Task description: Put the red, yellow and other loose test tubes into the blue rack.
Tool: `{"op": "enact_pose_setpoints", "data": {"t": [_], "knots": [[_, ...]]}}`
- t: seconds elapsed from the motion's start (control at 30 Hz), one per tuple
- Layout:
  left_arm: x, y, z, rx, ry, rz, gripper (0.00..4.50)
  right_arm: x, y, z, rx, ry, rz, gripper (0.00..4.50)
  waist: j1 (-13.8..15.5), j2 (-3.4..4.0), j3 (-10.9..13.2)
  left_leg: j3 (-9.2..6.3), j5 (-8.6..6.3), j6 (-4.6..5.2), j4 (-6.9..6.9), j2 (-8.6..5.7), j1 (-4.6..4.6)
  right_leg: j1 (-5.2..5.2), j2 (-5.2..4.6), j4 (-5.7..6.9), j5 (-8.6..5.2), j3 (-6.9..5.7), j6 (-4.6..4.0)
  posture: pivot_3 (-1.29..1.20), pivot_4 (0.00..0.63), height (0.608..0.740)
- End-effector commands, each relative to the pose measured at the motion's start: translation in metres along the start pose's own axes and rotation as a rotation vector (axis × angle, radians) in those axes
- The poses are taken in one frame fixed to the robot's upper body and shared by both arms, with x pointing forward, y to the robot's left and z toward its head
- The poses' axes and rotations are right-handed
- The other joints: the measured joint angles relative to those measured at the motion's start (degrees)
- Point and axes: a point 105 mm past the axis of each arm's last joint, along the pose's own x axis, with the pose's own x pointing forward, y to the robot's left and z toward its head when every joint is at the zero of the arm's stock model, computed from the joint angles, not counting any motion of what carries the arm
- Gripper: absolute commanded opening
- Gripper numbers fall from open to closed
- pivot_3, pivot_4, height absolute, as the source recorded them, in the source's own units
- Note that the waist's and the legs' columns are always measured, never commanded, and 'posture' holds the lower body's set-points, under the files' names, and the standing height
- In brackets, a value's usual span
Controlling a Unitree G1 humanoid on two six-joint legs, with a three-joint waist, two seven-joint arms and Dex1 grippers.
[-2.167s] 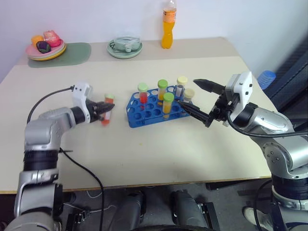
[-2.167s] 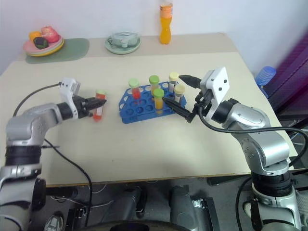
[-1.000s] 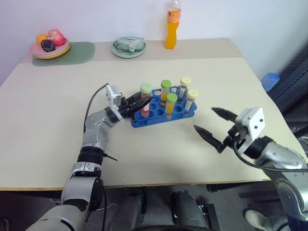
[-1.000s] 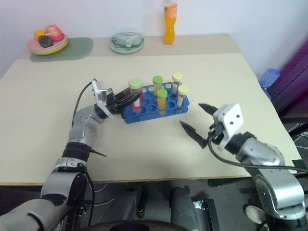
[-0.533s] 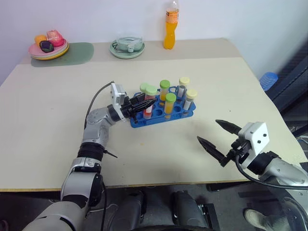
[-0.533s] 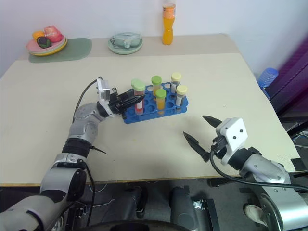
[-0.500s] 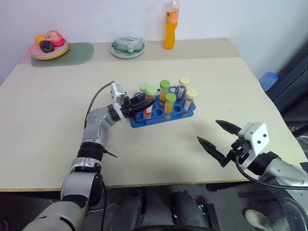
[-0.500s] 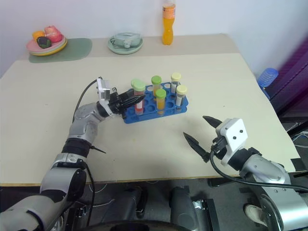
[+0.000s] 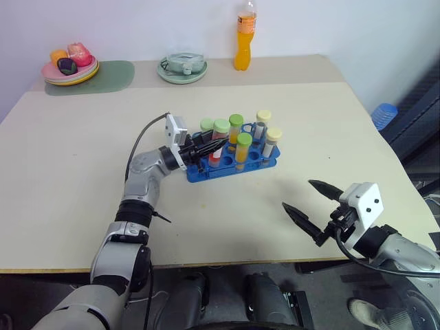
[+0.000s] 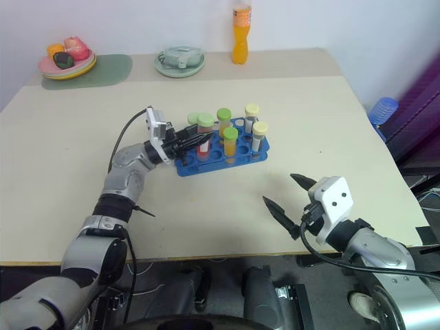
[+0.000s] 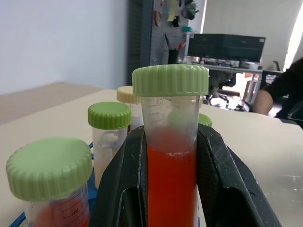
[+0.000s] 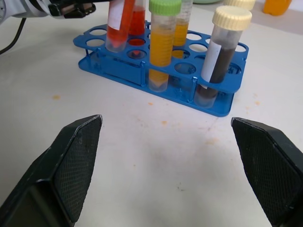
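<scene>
The blue rack [image 9: 206,173] stands mid-table and holds a red tube [image 9: 207,125], two yellow tubes with green caps [image 9: 243,143] and two cream-capped tubes [image 9: 273,135]. My left gripper [image 9: 206,147] is shut on a red test tube with a green cap [image 9: 220,127], which leans tilted over the rack's left part, its lower end down among the holes [image 12: 114,43]. In the left wrist view the black fingers [image 11: 118,189] clamp this tube [image 11: 171,165] on both sides. My right gripper [image 9: 299,194] hangs open and empty near the table's front right, well apart from the rack [image 12: 215,106].
At the table's far edge stand an orange drink bottle [image 9: 241,41], a pale green dish [image 9: 182,67] and a plate of fruit [image 9: 69,69] on a green mat [image 9: 110,74]. A blue object [image 9: 383,113] sits off the table's right side.
The left gripper has carried the red tube from left of the rack to over it. The right gripper has drawn back from the rack toward the table's near edge.
</scene>
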Motion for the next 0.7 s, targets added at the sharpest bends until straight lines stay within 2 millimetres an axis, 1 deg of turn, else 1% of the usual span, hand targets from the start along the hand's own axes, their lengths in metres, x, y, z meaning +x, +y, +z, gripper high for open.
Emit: {"op": "enact_pose_setpoints", "data": {"t": [0.03,0.3,0.43,0.53,0.6,0.7], "knots": [[0.003,-0.002,0.01,0.041,-0.015,-0.01,0.75,0.0,0.005,0.011,-0.034,-0.033,0.012,4.5,0.0,0.0,0.0,0.0,0.0,0.0,0.0,0.0,0.0,0.0,0.0,0.0,0.0,0.0,0.0,0.0,0.15,0.74],[-0.011,-0.001,0.004,0.008,0.004,-0.031,0.75,-0.001,0.005,0.008,-0.034,-0.025,0.001,4.5,-0.13,0.0,0.0,0.0,0.0,0.0,-0.01,0.01,0.01,0.0,0.02,0.01,0.0,0.0,0.0,0.0,0.15,0.74],[-0.011,-0.002,0.0,-0.004,0.006,-0.038,0.75,0.0,0.005,0.006,-0.036,-0.024,-0.007,4.5,-0.17,0.0,0.0,0.01,0.0,0.0,-0.02,0.01,0.02,0.0,0.02,0.01,0.0,0.0,0.0,0.0,0.15,0.74],[-0.012,0.002,-0.001,-0.006,0.008,-0.011,0.75,-0.001,0.005,0.006,-0.036,-0.025,-0.009,4.5,-0.17,0.0,0.0,0.01,0.0,0.0,-0.02,0.01,0.03,0.0,0.02,0.01,0.0,0.0,0.0,0.0,0.15,0.74],[-0.015,0.006,-0.006,0.006,0.03,0.01,0.75,-0.001,0.006,0.004,-0.034,-0.024,-0.011,4.5,-0.18,-0.01,-0.02,0.01,0.0,0.0,-0.02,0.01,0.03,0.0,0.02,0.01,0.0,0.0,0.0,0.0,0.15,0.74],[-0.016,0.006,-0.008,0.009,0.036,0.006,0.75,-0.001,0.007,0.004,-0.031,-0.025,-0.012,4.5,-0.27,0.0,-0.02,0.01,0.0,0.0,-0.03,0.01,0.08,0.03,0.02,0.02,0.0,0.01,0.0,0.0,0.15,0.74]]}}
